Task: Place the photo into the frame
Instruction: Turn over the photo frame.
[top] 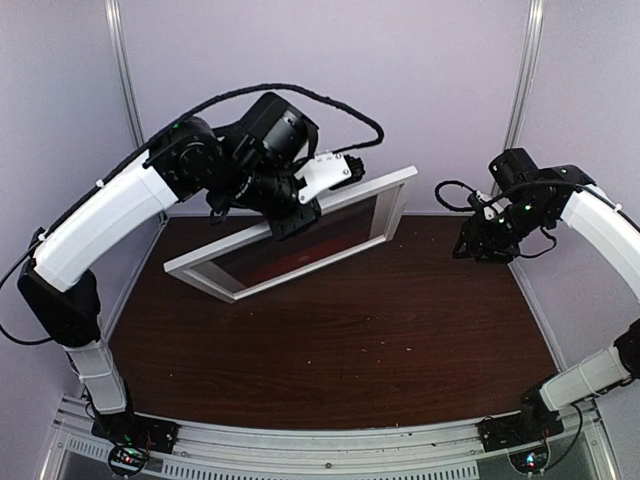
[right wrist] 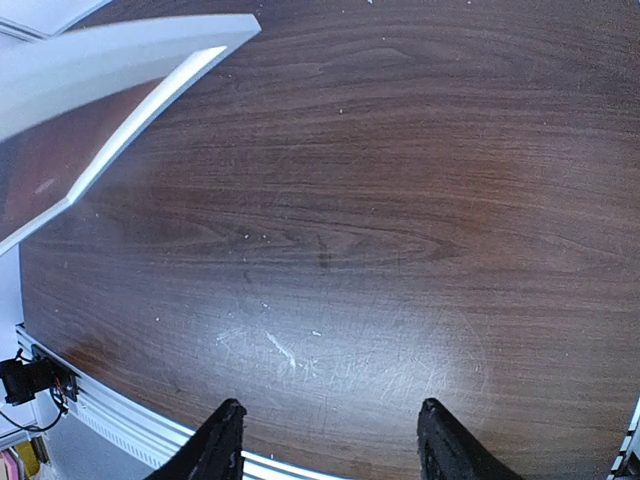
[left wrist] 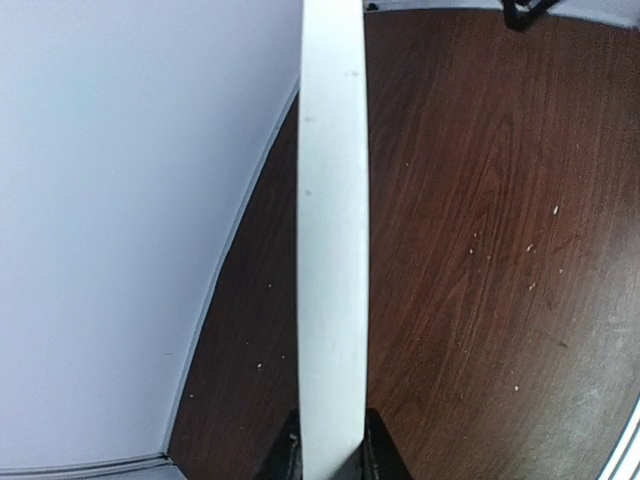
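My left gripper (top: 296, 218) is shut on the far long edge of the white frame (top: 203, 273) and holds it tilted above the back of the table. In the left wrist view the frame's edge (left wrist: 331, 240) runs straight up from between the black fingers (left wrist: 283, 455). A dark and red surface fills the frame's opening and looks like the photo (top: 312, 246), though I cannot be sure. My right gripper (top: 481, 248) hangs open and holds nothing at the back right, apart from the frame. In the right wrist view, a corner of the frame (right wrist: 120, 55) shows at the upper left.
The dark wooden table (top: 350, 340) lies under both arms, with small white specks on it. Pale walls close the back and sides. A metal rail (top: 330, 440) with the arm bases runs along the near edge.
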